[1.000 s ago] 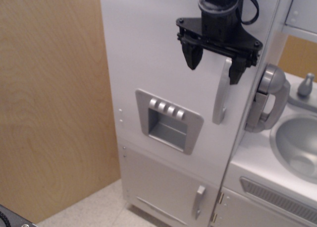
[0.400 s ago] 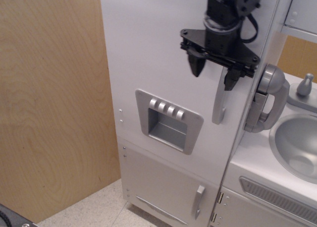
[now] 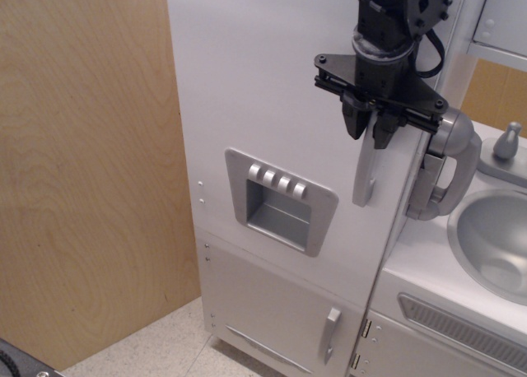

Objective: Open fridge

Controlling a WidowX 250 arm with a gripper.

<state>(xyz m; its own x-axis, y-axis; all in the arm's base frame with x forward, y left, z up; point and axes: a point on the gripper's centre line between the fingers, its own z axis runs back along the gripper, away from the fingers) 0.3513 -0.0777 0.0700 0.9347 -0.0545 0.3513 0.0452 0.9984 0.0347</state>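
**Q:** Where is your fridge [image 3: 272, 105]?

**A:** Centre frame, beside the wood panel [image 3: 82, 171]. Its door is closed; the dispenser panel [image 3: 280, 200] sits left of the long handle [image 3: 365, 175].

**Q:** And your hand [image 3: 372, 130]?

**A:** Its fingers are pressed nearly together, pinching the handle's upper end. The sink basin [image 3: 494, 237] lies to the right.
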